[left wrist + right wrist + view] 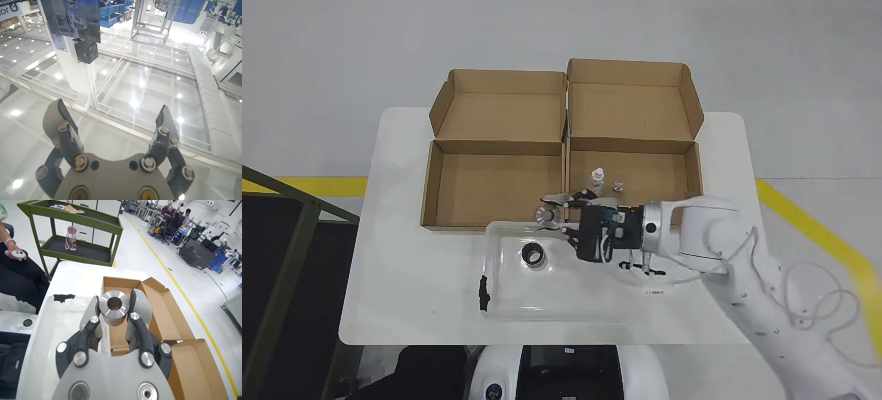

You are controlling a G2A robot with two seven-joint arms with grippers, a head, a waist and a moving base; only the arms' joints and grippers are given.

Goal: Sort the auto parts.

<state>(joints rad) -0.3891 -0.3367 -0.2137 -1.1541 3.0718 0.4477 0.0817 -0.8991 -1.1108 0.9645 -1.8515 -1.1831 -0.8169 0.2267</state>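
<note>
The left gripper [112, 106] has its jaws wide apart with nothing between them. Nearest on the table [392, 280], the clear tray [572, 292] holds one black ring [533, 255]. A dark patch [483, 292] marks the tray's left rim, and a wide strip of tabletop lies left of it. The right gripper [547, 213] is clamped on one bored metal sleeve [114, 308], above where the tray's far rim meets the left box [482, 190]. The right box [652, 175] holds two small parts [597, 178], too small to make out.
</note>
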